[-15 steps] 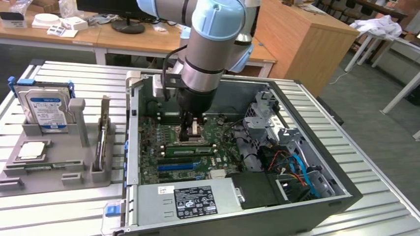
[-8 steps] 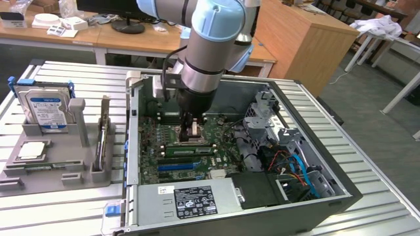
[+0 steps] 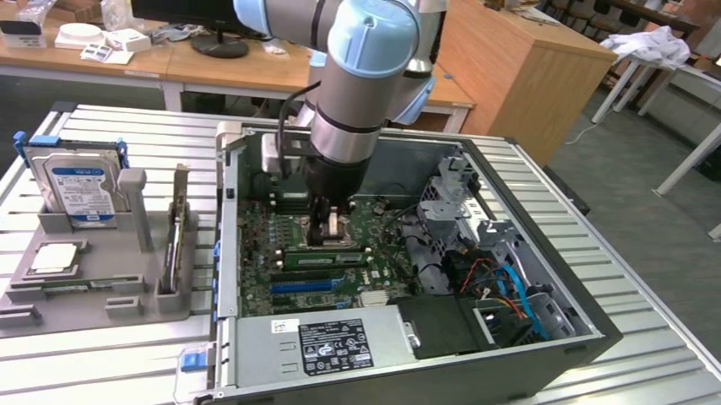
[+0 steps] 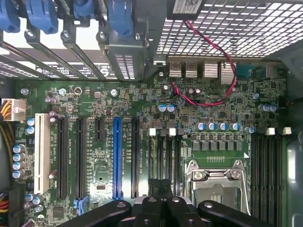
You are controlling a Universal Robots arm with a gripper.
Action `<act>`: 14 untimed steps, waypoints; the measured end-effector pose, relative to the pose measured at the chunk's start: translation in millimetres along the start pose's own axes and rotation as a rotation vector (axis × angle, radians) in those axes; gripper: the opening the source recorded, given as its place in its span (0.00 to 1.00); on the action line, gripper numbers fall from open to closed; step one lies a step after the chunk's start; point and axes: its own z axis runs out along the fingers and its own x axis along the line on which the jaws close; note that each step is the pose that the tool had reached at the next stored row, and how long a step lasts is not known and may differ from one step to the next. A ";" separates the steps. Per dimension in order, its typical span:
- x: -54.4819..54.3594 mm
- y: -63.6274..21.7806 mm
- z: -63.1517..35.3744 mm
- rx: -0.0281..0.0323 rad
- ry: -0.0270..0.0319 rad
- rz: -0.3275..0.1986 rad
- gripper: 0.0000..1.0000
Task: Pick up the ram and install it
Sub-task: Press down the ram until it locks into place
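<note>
Exterior view: hard drive beside case.

Even, bright indoor light, soft shadows inside the case (wrist view slightly darker low down).

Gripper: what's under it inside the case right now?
The gripper, shut, hangs over the memory slots beside the CPU socket. The ram sits at its tips; whether they touch is covered.

Your exterior view looks down at an angle from some way off onto the open computer case on the desk. Your wrist view faces straight onto the motherboard close beyond the gripper. Both share that motherboard.
</note>
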 end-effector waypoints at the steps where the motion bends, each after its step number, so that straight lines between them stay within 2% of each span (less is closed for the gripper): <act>1: 0.0 0.0 0.7 0.0000 0.0000 0.000 0.11; 14: 0.3 -0.2 6.0 0.0002 -0.0003 0.000 0.11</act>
